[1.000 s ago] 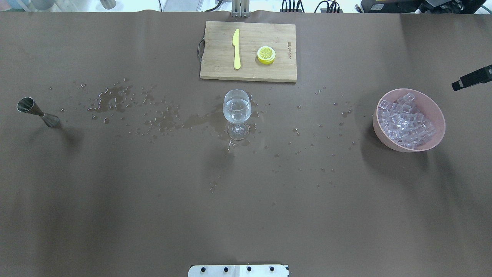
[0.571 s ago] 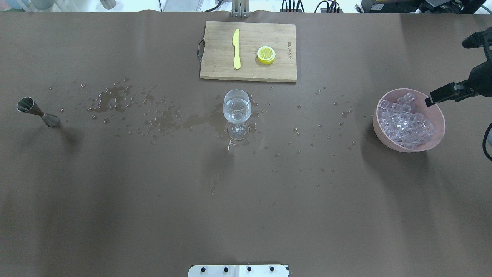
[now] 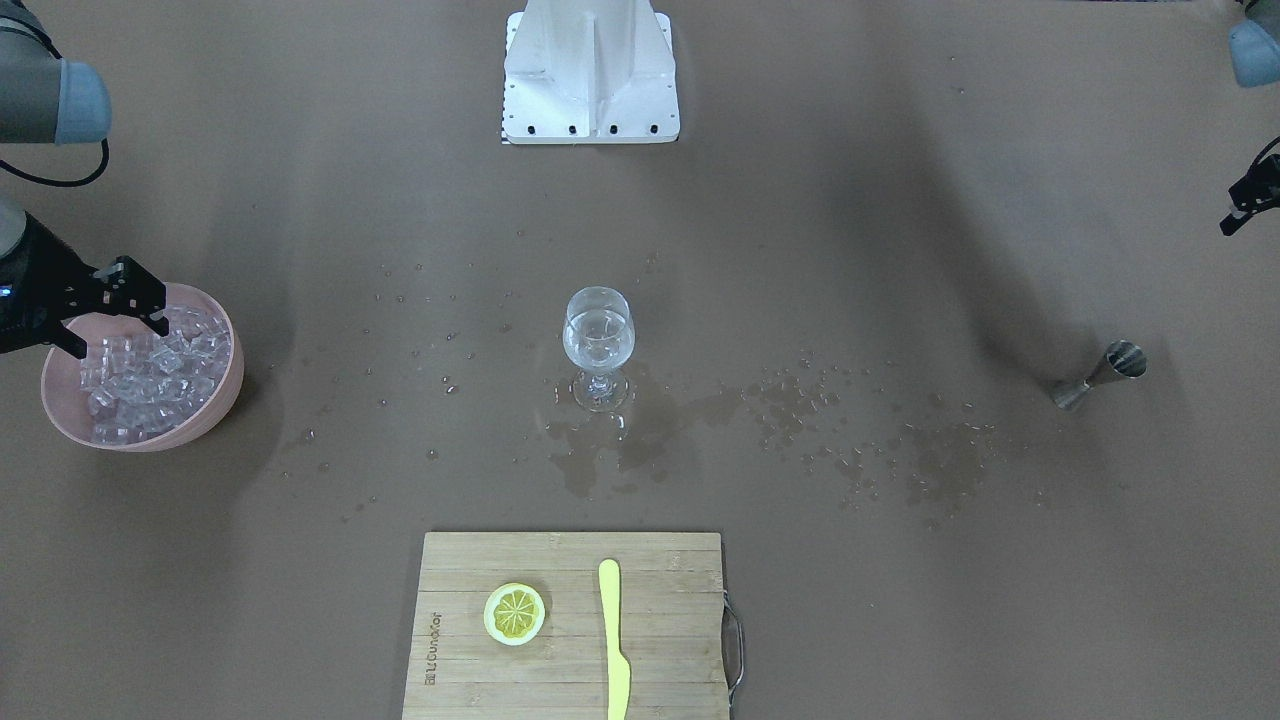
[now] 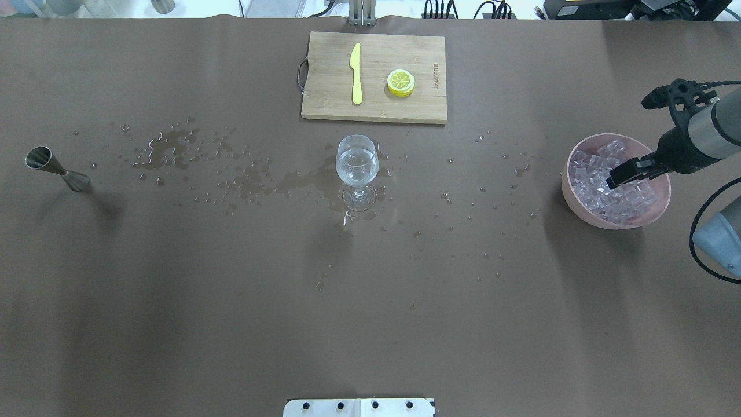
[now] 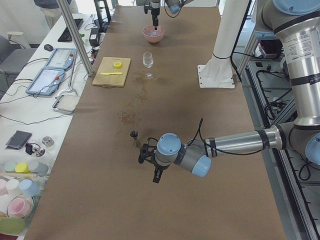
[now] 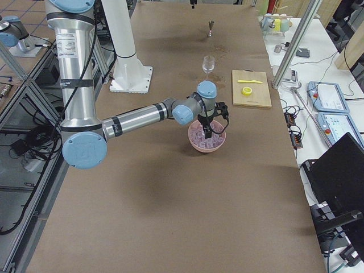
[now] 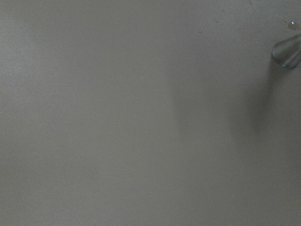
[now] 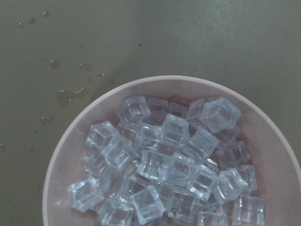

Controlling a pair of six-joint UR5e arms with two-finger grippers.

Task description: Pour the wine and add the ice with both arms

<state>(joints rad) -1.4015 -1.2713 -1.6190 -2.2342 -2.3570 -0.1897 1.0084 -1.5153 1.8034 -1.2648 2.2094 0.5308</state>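
Observation:
A wine glass [image 4: 357,165] holding a little clear wine stands at the table's middle, also in the front view [image 3: 598,340]. A pink bowl [image 4: 580,204] full of small clear ice cubes [image 4: 596,179] sits at the right; the right wrist view looks straight down on the ice [image 8: 164,160]. My right gripper [image 4: 613,180] hangs over the bowl's right side, jaws apart and empty, also in the front view [image 3: 122,338]. My left gripper [image 5: 155,172] hovers low off the table's left end, near a steel jigger [image 4: 55,168]; it is wide open.
A wooden cutting board [image 4: 405,107] with a yellow knife [image 4: 356,72] and a lemon slice [image 4: 400,82] lies behind the glass. Spilled drops and puddles [image 4: 173,145] spread between jigger, glass and bowl. The white base block [image 4: 359,407] sits at the near edge.
My right arm has come in from the right edge and moved left and down until its gripper is over the ice bowl. The glass, jigger and bowl have not moved.

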